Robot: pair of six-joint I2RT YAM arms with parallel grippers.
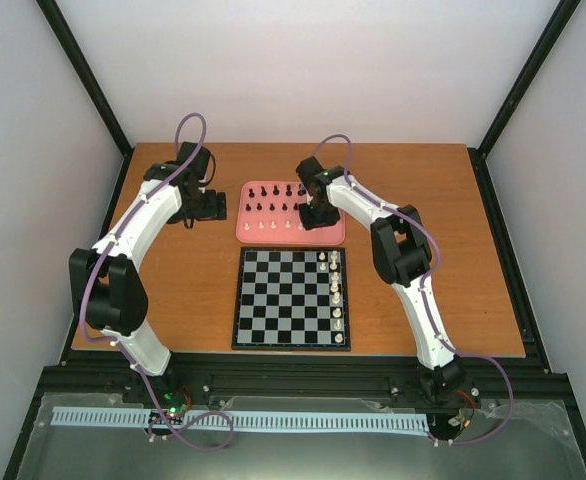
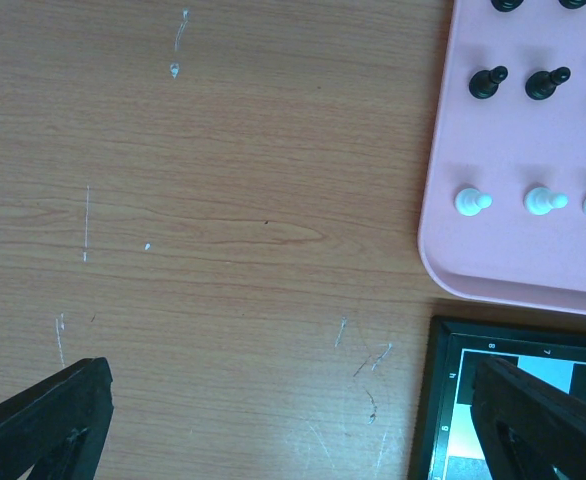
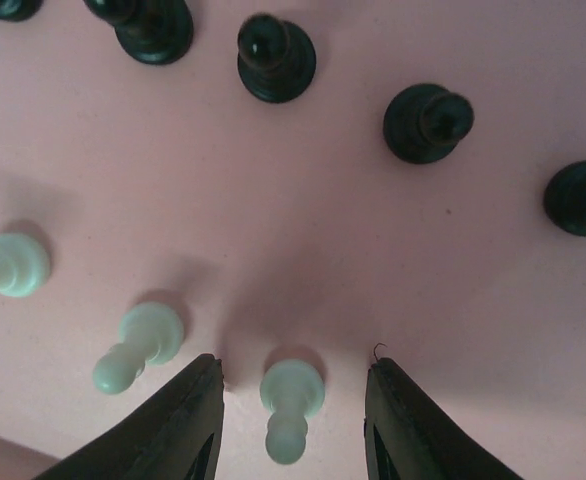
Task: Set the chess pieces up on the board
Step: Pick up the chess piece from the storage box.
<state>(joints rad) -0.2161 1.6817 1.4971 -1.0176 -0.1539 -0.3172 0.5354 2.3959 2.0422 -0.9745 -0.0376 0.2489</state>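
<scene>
On the pink tray (image 1: 273, 238) stand rows of black chess pieces (image 1: 275, 190) and white ones (image 1: 261, 226). My right gripper (image 3: 293, 367) is low over the tray and open. A white pawn (image 3: 292, 400) stands between its fingers (image 3: 188, 420) with a gap on each side. Two more white pawns (image 3: 138, 345) stand to its left, and black pieces (image 3: 428, 122) beyond. The board (image 1: 273, 300) lies in front of the tray with several white pieces (image 1: 335, 290) along its right side. My left gripper (image 2: 291, 375) hangs open over bare table, left of the tray (image 2: 513, 200).
The board's corner (image 2: 438, 400) shows under my left gripper's right finger. White pawns (image 2: 471, 201) and black pawns (image 2: 488, 81) stand near the tray's left edge. Wooden table (image 1: 183, 290) spreads on both sides of the board, and black frame posts and white walls enclose it.
</scene>
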